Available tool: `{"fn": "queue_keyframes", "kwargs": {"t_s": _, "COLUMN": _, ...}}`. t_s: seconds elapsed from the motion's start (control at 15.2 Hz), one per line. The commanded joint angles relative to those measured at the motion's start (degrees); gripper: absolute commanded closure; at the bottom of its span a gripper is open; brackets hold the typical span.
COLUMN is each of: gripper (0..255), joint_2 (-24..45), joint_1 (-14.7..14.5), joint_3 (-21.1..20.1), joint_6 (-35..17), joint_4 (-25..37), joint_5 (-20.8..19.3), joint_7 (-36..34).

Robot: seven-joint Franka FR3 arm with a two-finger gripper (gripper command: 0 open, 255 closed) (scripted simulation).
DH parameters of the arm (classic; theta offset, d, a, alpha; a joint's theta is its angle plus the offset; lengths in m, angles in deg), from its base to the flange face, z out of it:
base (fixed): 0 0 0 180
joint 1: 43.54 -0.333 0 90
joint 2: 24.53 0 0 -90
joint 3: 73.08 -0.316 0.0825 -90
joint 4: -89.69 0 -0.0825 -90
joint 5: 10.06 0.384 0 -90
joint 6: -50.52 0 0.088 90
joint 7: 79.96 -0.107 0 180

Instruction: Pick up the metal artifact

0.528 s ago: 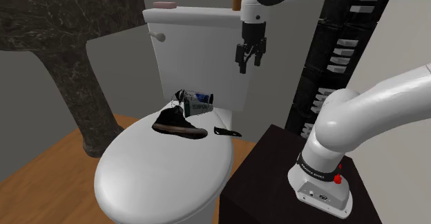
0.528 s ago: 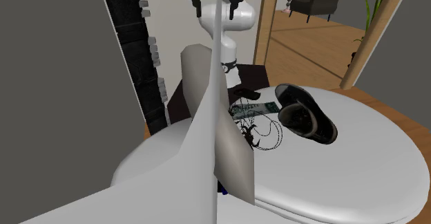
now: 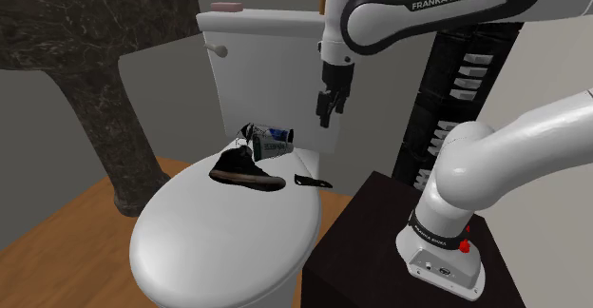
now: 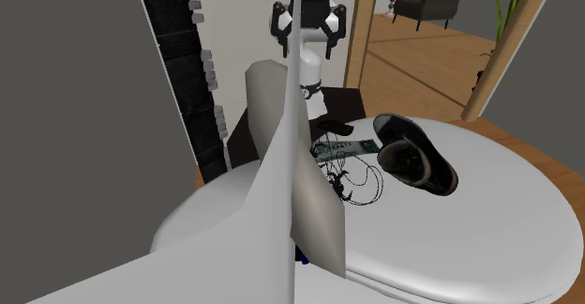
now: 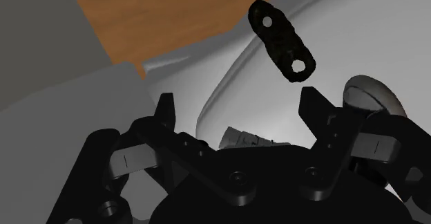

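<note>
On the closed toilet lid (image 3: 219, 240) lies one black shoe (image 3: 245, 168). Behind the shoe are one printed box (image 3: 276, 143) and one wire tangle (image 4: 337, 184). One black, two-holed artifact (image 5: 283, 41) lies flat in the open just beside the shoe's toe, on the stand's side and apart from it. The hand (image 3: 326, 106) hangs in the air well above the shoe, in front of the cistern (image 3: 266, 59). Its fingers are wide apart, holding and touching nothing.

— Smooth, glossy white on the toilet lid (image 3: 228, 230)?
— Yes, with soft reflections. Rough, matt black on the artifact (image 5: 282, 41), hardly metallic. Wood grain on the floor (image 3: 57, 230); dark veined stone on the slab (image 3: 86, 21).
</note>
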State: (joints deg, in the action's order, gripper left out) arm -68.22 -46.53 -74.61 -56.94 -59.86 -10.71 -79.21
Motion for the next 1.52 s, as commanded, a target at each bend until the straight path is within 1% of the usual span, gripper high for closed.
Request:
{"fn": "queue_keyframes", "kwargs": {"t_s": 0.0, "gripper": 0, "joint_2": -1.2, "joint_1": -2.4, "joint_3": -0.6, "joint_6": -5.3, "joint_4": -5.0, "joint_5": 0.8, "joint_7": 2.3}}
{"fn": "queue_keyframes", "kwargs": {"t_s": 0.13, "gripper": 0, "joint_2": -1.0, "joint_1": -3.4, "joint_3": -2.0, "joint_6": -10.4, "joint_4": -8.6, "joint_5": 1.7, "joint_7": 4.7}}
{"fn": "queue_keyframes", "kwargs": {"t_s": 0.33, "gripper": 0, "joint_2": 0.2, "joint_1": -5.8, "joint_3": -3.4, "joint_6": -18.7, "joint_4": -13.6, "joint_5": 2.7, "joint_7": 7.8}}
{"fn": "queue_keyframes", "kwargs": {"t_s": 0.59, "gripper": 0, "joint_2": 4.1, "joint_1": -9.6, "joint_3": -4.8, "joint_6": -30.9, "joint_4": -19.4, "joint_5": 3.5, "joint_7": 11.5}}
{"fn": "queue_keyframes", "kwargs": {"t_s": 0.66, "gripper": 0, "joint_2": 4.8, "joint_1": -10.1, "joint_3": -5.0, "joint_6": -32.6, "joint_4": -20.0, "joint_5": 3.6, "joint_7": 11.9}}
{"fn": "queue_keyframes", "kwargs": {"t_s": 1.12, "gripper": 0, "joint_2": 10.9, "joint_1": -9.9, "joint_3": -5.5, "joint_6": -41.2, "joint_4": -22.5, "joint_5": 3.6, "joint_7": 11.6}}
{"fn": "queue_keyframes", "kwargs": {"t_s": 1.25, "gripper": 0, "joint_2": 11.4, "joint_1": -9.9, "joint_3": -5.6, "joint_6": -41.9, "joint_4": -22.7, "joint_5": 3.6, "joint_7": 11.5}}
{"fn": "queue_keyframes", "kwargs": {"t_s": 1.32, "gripper": 255, "joint_2": 11.4, "joint_1": -9.9, "joint_3": -5.6, "joint_6": -41.8, "joint_4": -22.7, "joint_5": 3.6, "joint_7": 11.5}}
{"fn": "queue_keyframes", "kwargs": {"t_s": 1.45, "gripper": 255, "joint_2": 11.4, "joint_1": -9.9, "joint_3": -5.6, "joint_6": -41.8, "joint_4": -22.6, "joint_5": 3.6, "joint_7": 11.5}}
